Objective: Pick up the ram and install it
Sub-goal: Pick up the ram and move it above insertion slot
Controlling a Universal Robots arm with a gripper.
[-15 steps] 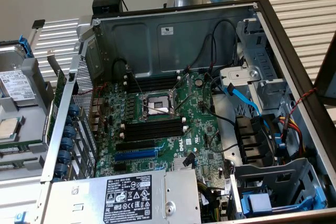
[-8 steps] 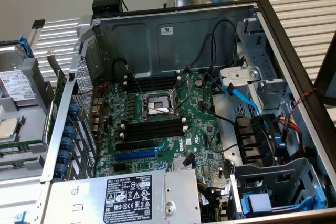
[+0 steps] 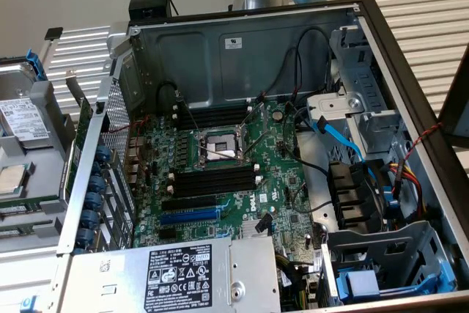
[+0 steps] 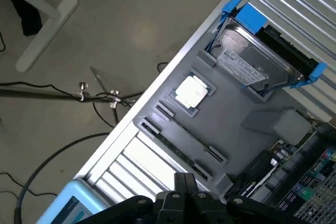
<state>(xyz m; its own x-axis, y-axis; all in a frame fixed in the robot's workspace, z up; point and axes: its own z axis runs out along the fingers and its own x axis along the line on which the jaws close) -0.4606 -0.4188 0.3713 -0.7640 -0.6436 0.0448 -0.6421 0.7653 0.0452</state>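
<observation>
the fingers (image 4: 185, 182) are closed and empty, near the ram (image 4: 176, 149) lying in the grey tray (image 4: 236, 108).

A white Dell logo (image 3: 267, 196) stands on the motherboard (image 3: 286, 170). The power supply (image 3: 110, 280) carries a black label (image 3: 179, 278) whose white print and marks are too small to read. A white sticker (image 3: 233, 42) on the case wall (image 3: 198, 60) and the hard drive (image 4: 265, 51) label (image 4: 242, 69) bear print that cannot be read.

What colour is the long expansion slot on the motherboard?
Blue. The expansion slot shows best in the exterior view.
</observation>
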